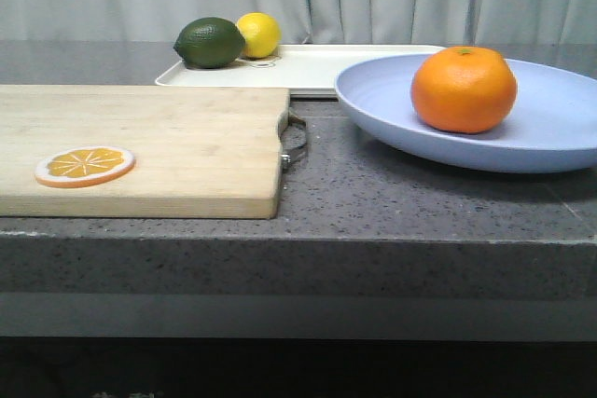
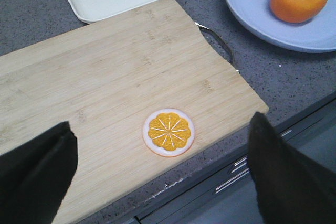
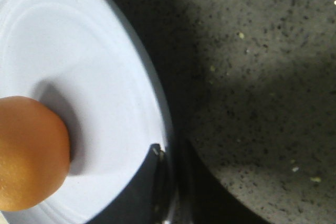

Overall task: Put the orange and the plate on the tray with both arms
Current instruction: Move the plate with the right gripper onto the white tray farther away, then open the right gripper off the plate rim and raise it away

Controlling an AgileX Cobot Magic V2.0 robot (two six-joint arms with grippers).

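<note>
Front view: orange [image 1: 464, 89] sits in plate [image 1: 485, 114], plate in front of tray [image 1: 317, 67], rim overlapping.
Left wrist view: left gripper [image 2: 163, 177] wide open, empty, above cutting board [image 2: 115, 82].
Right wrist view: right gripper [image 3: 163, 192] at plate rim; one finger over it, clamp state indeterminable. Advice: lift level so orange stays put.

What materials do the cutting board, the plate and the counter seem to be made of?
The cutting board looks like bamboo or pale wood: fine parallel grain, matte, with a metal loop handle. The plate seems matte plastic or melamine, plain lavender-blue with a soft sheen; ceramic is possible. The counter looks like speckled grey stone or a composite.
</note>
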